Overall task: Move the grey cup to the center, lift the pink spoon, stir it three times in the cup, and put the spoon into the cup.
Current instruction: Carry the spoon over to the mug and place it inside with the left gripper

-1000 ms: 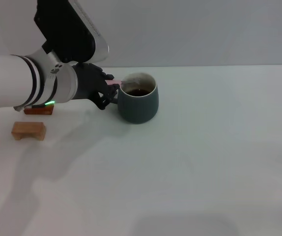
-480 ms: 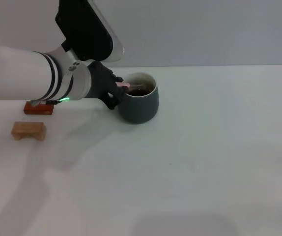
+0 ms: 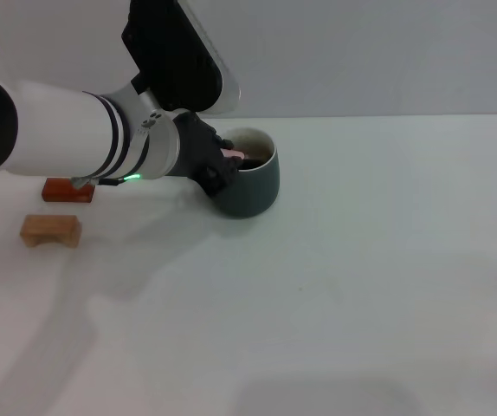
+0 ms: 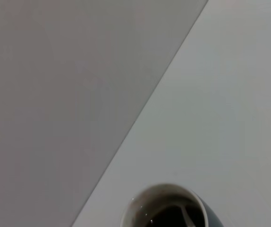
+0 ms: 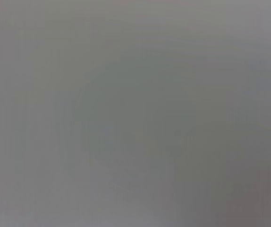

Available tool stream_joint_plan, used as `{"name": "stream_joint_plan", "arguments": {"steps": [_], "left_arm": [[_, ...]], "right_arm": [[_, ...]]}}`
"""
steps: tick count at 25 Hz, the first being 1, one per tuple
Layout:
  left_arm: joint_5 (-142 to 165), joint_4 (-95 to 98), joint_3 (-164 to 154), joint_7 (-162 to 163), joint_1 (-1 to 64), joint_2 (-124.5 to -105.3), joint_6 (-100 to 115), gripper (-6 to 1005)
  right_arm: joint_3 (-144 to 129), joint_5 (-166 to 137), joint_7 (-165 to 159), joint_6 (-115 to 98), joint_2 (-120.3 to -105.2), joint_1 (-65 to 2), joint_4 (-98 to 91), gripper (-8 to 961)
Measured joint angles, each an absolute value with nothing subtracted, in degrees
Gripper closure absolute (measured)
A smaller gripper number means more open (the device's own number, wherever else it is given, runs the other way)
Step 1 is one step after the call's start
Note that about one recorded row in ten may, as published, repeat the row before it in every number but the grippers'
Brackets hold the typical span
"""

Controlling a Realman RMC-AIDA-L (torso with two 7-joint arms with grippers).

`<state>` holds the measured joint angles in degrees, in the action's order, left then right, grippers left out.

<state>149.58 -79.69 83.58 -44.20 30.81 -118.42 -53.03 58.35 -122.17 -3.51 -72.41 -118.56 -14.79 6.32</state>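
The grey cup [image 3: 254, 185] stands on the white table a little left of the middle, far side, with dark liquid inside. My left gripper [image 3: 223, 163] is at the cup's left rim, shut on the pink spoon [image 3: 234, 154], whose pale handle shows between the black fingers. The spoon slants down into the cup. In the left wrist view the cup's whitish rim [image 4: 140, 202] shows from above, and the spoon's grey metal end [image 4: 187, 216] dips into the dark liquid. My right gripper shows in no view.
A reddish-brown block [image 3: 67, 189] and a tan wooden block [image 3: 50, 230] lie at the table's left, under my left arm. A grey wall rises behind the table. The right wrist view is plain grey.
My left arm has swung right toward the cup. The gripper now reaches over the cup's left rim, with the spoon lower in the cup.
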Motion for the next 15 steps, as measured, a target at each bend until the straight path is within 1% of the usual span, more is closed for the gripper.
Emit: {"name": "stream_joint_plan", "arguments": {"steps": [15], "left_arm": [[150.1,-81.9,84.8,-44.3,27.8,-118.04,-55.1,795]], "right_arm": [[58.1,-122.7,-3.5,-72.4,-118.65,-15.1,6.7,954]]}}
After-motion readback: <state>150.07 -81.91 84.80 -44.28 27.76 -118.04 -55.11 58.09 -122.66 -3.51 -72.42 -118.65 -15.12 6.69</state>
